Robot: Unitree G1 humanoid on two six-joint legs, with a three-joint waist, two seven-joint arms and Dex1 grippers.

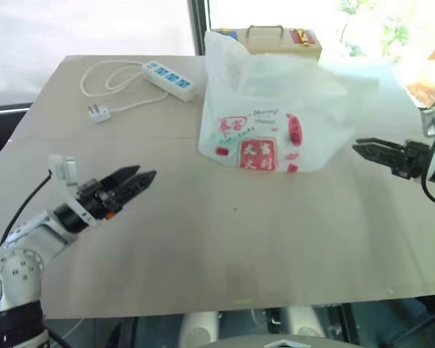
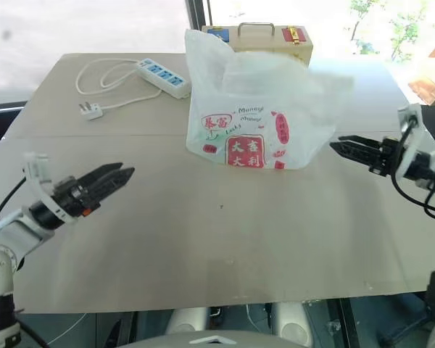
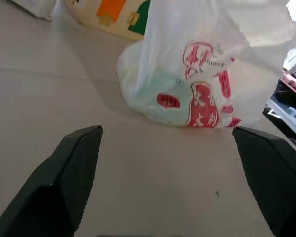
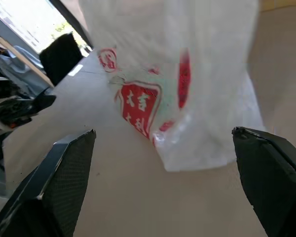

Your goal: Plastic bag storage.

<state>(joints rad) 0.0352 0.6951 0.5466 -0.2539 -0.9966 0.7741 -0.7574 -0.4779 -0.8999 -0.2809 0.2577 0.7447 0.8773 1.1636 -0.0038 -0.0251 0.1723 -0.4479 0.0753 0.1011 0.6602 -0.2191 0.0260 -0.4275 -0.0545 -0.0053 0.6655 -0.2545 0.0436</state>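
The table (image 1: 225, 246) takes up most of the scene, a wide pale wooden top with a faint seam running across it.

On its far half stands the plastic bag (image 1: 268, 116), puffed up and upright, translucent white film with red printed squares and characters facing forward. It sits a little right of the table's middle, and neither gripper touches it. Its upper part rises in front of the wooden box (image 2: 264, 38), hiding the box's lower front. The box stands at the far edge of the table, just behind the bag, a metal handle on top and coloured patches at its corners.

To the left of the bag, near the far edge, lies the power strip (image 1: 170, 78), white with blue sockets. Its white cord (image 1: 101, 76) loops across the table to a plug (image 1: 99, 112) lying flat nearer the robot.

Now the arms. The left gripper (image 1: 146, 176) hangs low over the near left part of the table, pointing toward the bag but well apart from it, fingers spread, nothing between them. In its wrist view the two black fingers (image 3: 76, 163) stand wide with bare table between.

The right gripper (image 2: 339, 145) hovers at the bag's right side, tips near the film without touching, released and empty.
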